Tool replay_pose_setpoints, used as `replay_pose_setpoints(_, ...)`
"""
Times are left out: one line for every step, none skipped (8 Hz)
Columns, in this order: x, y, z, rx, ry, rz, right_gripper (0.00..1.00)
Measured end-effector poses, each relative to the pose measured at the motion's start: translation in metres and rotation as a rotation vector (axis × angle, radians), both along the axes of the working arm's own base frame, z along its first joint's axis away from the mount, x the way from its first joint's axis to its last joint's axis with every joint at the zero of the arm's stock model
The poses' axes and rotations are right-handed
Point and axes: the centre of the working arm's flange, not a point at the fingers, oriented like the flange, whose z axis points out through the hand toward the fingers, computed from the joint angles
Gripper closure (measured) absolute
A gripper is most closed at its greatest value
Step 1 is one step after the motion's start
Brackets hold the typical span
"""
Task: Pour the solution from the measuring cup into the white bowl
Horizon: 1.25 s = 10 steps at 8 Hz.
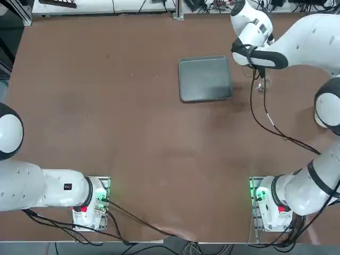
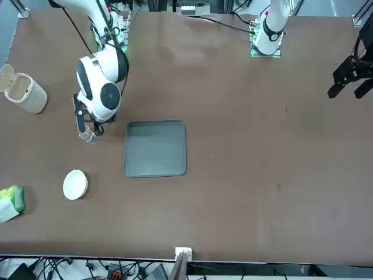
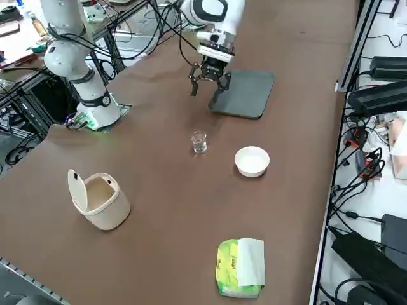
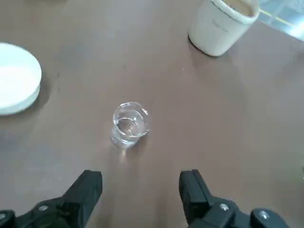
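Note:
The measuring cup (image 3: 199, 142) is a tiny clear glass standing upright on the brown table, also seen in the wrist view (image 4: 129, 125) and the front view (image 2: 87, 137). The white bowl (image 3: 252, 161) sits a short way beside it, toward the table's far edge (image 2: 75, 184), and shows at the frame edge in the wrist view (image 4: 14, 78). My right gripper (image 3: 206, 82) hangs open above the table between the cup and the grey tray, a little short of the cup. Its two black fingers (image 4: 88, 190) stand wide apart with nothing between them.
A grey square tray (image 3: 245, 92) lies next to the gripper. An off-white lidded mug-like vessel (image 3: 98, 199) stands beyond the cup, lid flipped up. A green and white packet (image 3: 240, 267) lies near the table's corner. Cables trail across the table by the arm's base (image 1: 276, 127).

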Motion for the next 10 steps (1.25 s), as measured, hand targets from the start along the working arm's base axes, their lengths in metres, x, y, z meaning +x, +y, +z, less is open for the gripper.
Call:
replay_pose_setpoints(0.014, -0.003, -0.012, -0.021, -0.034, -0.068, 0.01)
replay_pose_setpoints(0.026, -0.008, -0.022, -0.049, -0.052, -0.131, 0.01)
replay_pose_setpoints(0.037, -0.010, -0.032, -0.081, -0.072, -0.193, 0.01)
replay_pose_setpoints(0.044, -0.009, -0.042, -0.105, -0.095, -0.243, 0.02)
replay_pose_setpoints(0.049, -0.008, -0.054, -0.126, -0.113, -0.284, 0.03)
replay_pose_setpoints(0.049, -0.008, -0.067, -0.144, -0.117, -0.307, 0.03)
replay_pose_setpoints(0.050, -0.010, -0.078, -0.159, -0.115, -0.316, 0.03)
replay_pose_setpoints(0.050, -0.013, -0.084, -0.167, -0.110, -0.319, 0.04)
replay_pose_setpoints(0.050, -0.017, -0.090, -0.185, -0.105, -0.317, 0.04)
replay_pose_setpoints(0.050, -0.022, -0.099, -0.213, -0.109, -0.319, 0.05)
